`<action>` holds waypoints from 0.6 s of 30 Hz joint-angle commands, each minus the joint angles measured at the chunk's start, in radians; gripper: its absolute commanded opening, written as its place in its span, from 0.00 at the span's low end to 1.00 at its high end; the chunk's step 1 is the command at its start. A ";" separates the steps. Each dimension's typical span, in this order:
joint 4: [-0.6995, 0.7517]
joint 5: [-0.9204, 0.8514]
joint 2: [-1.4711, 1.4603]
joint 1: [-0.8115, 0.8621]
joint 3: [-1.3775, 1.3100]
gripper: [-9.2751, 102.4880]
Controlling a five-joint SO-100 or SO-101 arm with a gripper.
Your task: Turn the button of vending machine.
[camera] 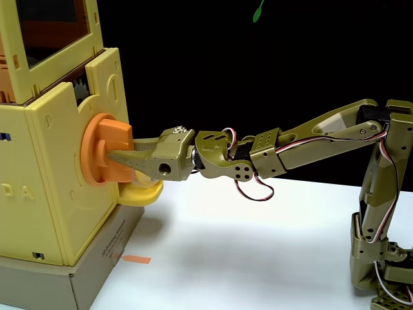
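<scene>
Button (103,150) first — the big orange knob sits on the side face of the yellow vending machine (61,200), sticking out toward the arm, with its raised bar (116,143) pointing right at it. The gripper (115,156) has reached in level from the right and its jaws look closed down on that bar, one olive finger lying across the near side of it; the far finger is hidden behind the orange plastic, so I can't swear how firmly it bites. What worries me is the twist: if the wrist rolls and the grip is shallow, the fingertips could skate off the bar and the knob won't budge. The small yellow tray (143,192) sits just under the gripper — a downward sag could knock it. And the machine only stands on a cardboard box (97,258), so a hard shove might shift it.
</scene>
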 commanded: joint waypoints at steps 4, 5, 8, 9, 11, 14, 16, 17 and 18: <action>0.012 -0.032 0.074 -0.037 -0.021 0.19; 0.012 -0.035 0.075 -0.041 -0.021 0.22; 0.012 -0.037 0.077 -0.058 -0.015 0.32; 0.020 -0.037 0.077 -0.063 -0.014 0.34; 0.032 -0.041 0.080 -0.067 -0.011 0.36; 0.040 -0.029 0.091 -0.075 0.003 0.37; 0.041 -0.028 0.106 -0.075 0.015 0.36; 0.046 -0.029 0.117 -0.075 0.021 0.36; 0.049 -0.037 0.130 -0.074 0.031 0.36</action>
